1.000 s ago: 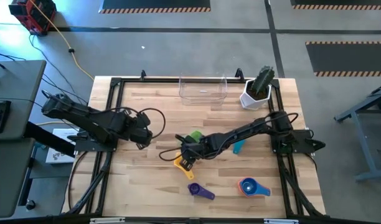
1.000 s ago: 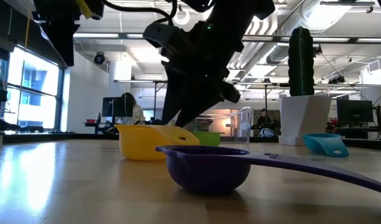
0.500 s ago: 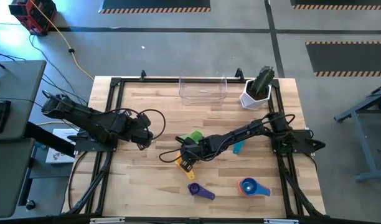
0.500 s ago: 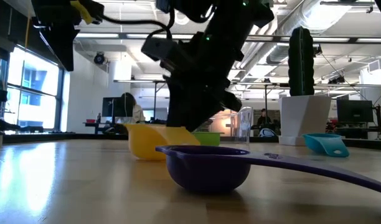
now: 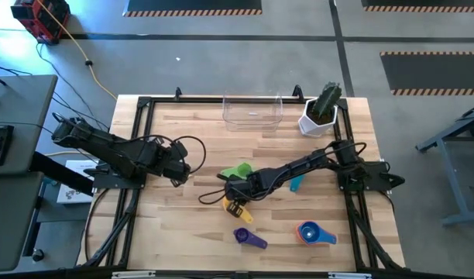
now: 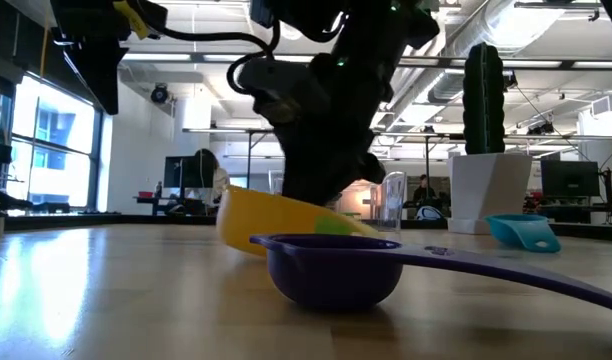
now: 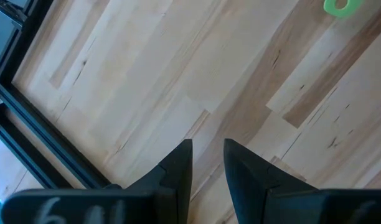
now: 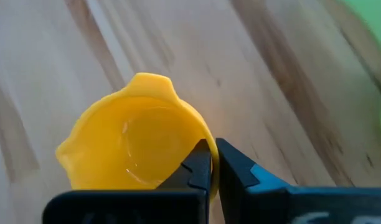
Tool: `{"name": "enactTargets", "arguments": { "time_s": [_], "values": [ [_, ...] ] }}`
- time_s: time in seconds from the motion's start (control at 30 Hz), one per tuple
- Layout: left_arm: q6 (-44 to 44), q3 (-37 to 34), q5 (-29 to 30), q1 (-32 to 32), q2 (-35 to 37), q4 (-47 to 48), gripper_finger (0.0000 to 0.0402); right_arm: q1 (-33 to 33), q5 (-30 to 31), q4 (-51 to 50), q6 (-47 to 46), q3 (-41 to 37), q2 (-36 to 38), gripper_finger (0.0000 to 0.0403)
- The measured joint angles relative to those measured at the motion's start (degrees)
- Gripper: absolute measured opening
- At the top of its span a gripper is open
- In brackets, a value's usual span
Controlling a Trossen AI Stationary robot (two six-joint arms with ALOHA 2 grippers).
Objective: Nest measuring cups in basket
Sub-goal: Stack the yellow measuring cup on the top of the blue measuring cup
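yellow cup (image 8: 131, 140): tilted, one edge lifted off the table, rim pinched between the right gripper (image 8: 213, 163) fingers
green cup (image 5: 238, 170): on the table just behind the yellow cup
purple cup (image 6: 334, 268): upright at the front, long handle flat
teal cup (image 5: 297, 184): beside the right arm
blue and orange cups (image 5: 308, 232): nested at front right
basket (image 5: 252, 112): clear, at the table's far edge

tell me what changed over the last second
The right gripper, shut on the yellow cup, dragged it a little toward the purple cup and tipped it; in the low view it now sits tilted where it sat flat before. The left gripper, green cup, teal cup, blue cup and basket stayed put.
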State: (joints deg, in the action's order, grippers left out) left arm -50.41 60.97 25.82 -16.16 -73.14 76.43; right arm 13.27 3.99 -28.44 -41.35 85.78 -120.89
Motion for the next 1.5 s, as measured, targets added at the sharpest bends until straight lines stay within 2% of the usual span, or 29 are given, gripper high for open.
{"name": "enactTargets", "arguments": {
  "time_s": [0.2, 0.43, 1.0, 1.13, 1.33, 1.5],
  "values": [
    [0.00, 0.02, -0.04, 0.02, -0.02, -0.03, 0.0083, 0.40, -1.48, -4.84, 1.32, -0.02, 2.82, 0.0003],
    [0.02, 0.02, -0.09, 0.02, -0.02, 0.03, 0.0083, 0.97, 0.02, -8.19, 4.69, -0.02, 9.28, 0.0001],
    [0.07, 0.02, -0.22, 0.02, -0.02, 0.01, 0.0083, 8.13, 5.42, -29.58, 11.38, -0.69, 22.81, 0.0000],
    [0.63, 0.04, -0.20, 0.00, -0.02, 0.01, 0.0083, 9.48, 6.16, -29.31, 9.33, -4.68, 27.81, 0.0000],
    [1.51, 0.03, -0.20, 0.02, -0.02, -0.04, 0.0083, 11.35, 6.27, -25.44, 2.54, -16.95, 38.30, 0.0000],
    [1.53, 0.04, -0.20, 0.02, -0.02, -0.05, 0.0083, 14.75, 1.99, -19.32, -0.31, -26.94, 47.26, 0.0000]
  ]
}}
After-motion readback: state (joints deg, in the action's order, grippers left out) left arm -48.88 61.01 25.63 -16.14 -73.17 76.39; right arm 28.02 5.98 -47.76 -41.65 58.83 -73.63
